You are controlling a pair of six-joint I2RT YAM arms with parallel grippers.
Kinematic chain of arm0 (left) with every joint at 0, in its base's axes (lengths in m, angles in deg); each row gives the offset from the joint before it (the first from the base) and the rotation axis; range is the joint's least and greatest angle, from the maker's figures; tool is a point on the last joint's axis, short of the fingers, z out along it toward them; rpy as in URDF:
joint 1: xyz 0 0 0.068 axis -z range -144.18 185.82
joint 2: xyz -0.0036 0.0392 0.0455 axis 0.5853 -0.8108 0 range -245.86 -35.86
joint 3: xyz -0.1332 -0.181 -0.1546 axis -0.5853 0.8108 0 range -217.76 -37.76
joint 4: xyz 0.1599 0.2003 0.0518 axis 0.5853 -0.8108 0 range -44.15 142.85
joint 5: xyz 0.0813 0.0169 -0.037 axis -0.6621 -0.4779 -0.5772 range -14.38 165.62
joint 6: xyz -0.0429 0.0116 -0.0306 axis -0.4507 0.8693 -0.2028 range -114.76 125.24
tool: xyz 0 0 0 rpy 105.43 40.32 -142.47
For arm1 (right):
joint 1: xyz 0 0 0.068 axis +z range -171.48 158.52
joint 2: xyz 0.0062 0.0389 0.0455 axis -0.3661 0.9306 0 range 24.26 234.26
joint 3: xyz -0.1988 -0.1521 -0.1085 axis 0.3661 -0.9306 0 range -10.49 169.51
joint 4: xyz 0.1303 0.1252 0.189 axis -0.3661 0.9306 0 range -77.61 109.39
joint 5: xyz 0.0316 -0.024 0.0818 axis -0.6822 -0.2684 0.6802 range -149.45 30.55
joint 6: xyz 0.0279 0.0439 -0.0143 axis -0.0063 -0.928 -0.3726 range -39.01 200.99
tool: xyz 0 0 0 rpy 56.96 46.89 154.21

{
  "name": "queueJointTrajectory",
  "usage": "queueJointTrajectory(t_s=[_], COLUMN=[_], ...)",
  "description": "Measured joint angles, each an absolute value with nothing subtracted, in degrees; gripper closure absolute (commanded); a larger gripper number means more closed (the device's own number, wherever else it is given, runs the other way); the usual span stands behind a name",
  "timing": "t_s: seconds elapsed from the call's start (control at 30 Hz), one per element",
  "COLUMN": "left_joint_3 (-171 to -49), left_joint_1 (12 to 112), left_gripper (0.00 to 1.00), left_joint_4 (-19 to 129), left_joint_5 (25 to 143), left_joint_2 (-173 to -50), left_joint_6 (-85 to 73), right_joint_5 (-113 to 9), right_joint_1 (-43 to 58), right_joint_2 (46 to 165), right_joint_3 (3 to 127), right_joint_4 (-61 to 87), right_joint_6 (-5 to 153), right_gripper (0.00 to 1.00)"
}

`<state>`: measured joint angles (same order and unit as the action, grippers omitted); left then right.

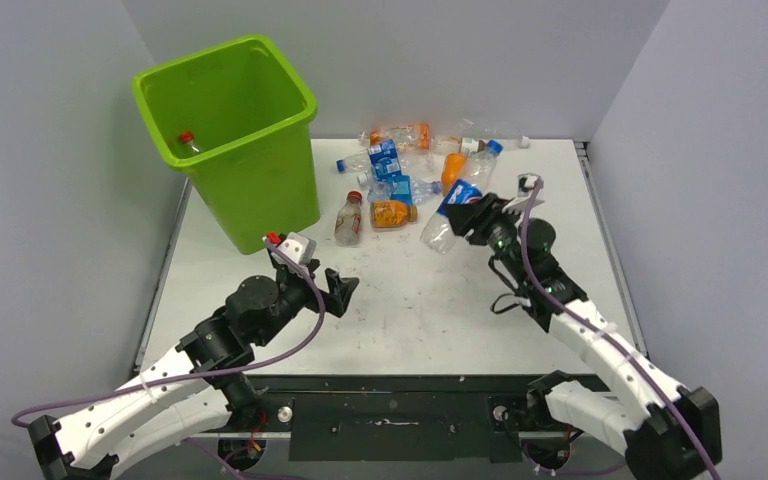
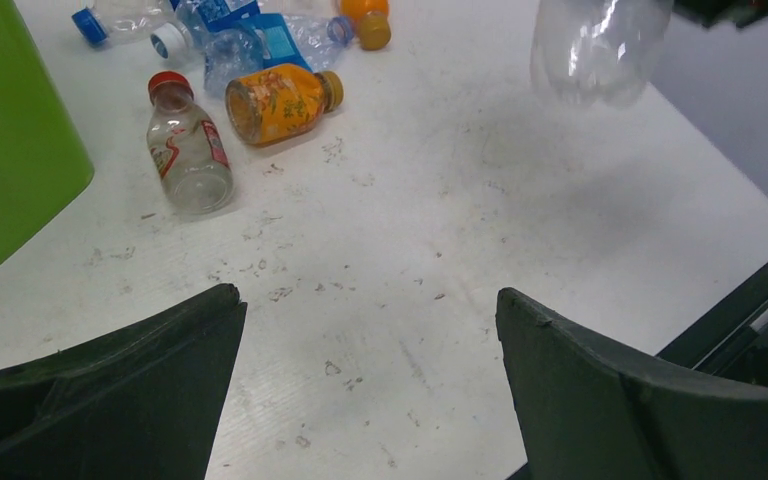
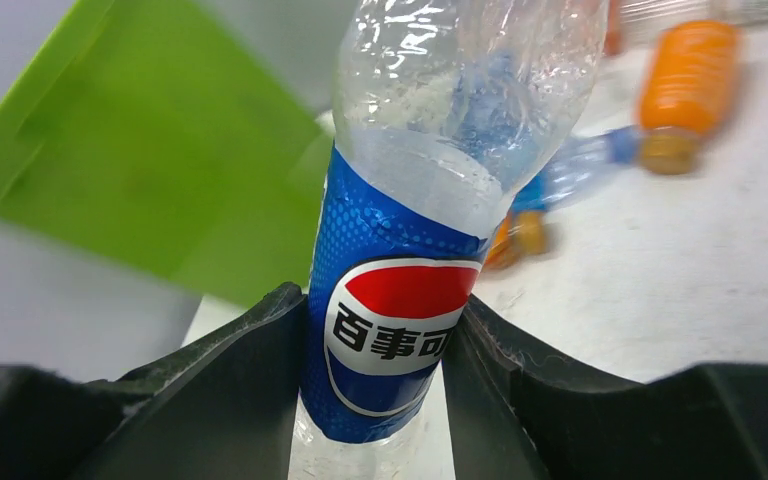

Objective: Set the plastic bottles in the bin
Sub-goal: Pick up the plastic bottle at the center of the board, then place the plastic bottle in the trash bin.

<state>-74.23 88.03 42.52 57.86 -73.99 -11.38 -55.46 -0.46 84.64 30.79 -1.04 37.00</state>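
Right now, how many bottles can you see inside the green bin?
1: a red-capped bottle inside the bin, by its front wall. More may hide behind that wall.

The bin (image 1: 260,190) is smooth lime-green plastic with a soft sheen. The Pepsi bottle (image 3: 400,330) is thin clear plastic, crinkled and glinting, wrapped in a glossy blue film label. The right gripper (image 3: 385,310) has fingers (image 3: 230,380) of dark matt plastic, slightly grainy, rough along the edges; the left gripper (image 2: 370,310) looks the same. The surface (image 2: 460,250) is white and matt, smooth, scuffed and speckled with dirt. The red-capped bottle (image 2: 188,150) is clear and shiny, and the orange-labelled bottle (image 2: 280,103) has a glossy printed wrap.
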Motion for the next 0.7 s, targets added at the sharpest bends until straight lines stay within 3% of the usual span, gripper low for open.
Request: queueJointTrajectory(t_s=[0.23,0.4,0.7], left_joint_3=[-72.65,-74.36,-80.72], left_joint_1=[88.03,87.96,87.35], left_gripper=[0.04,0.04,0.04], left_joint_4=[52.14,60.51,67.00], left_joint_5=[61.92,68.74,79.26], left_joint_2=[-70.32,-74.36,-85.66], left_joint_6=[-17.37,-21.94,-26.84], right_joint_5=[-46.68,-38.70,-27.84], right_joint_1=[17.74,19.47,20.06], right_joint_2=[66.59,62.26,65.32], right_joint_3=[23.71,22.29,22.18], right_joint_4=[2.92,3.75,2.83], right_joint_6=[52.37,57.00,58.51], right_gripper=[0.95,0.95,0.95])
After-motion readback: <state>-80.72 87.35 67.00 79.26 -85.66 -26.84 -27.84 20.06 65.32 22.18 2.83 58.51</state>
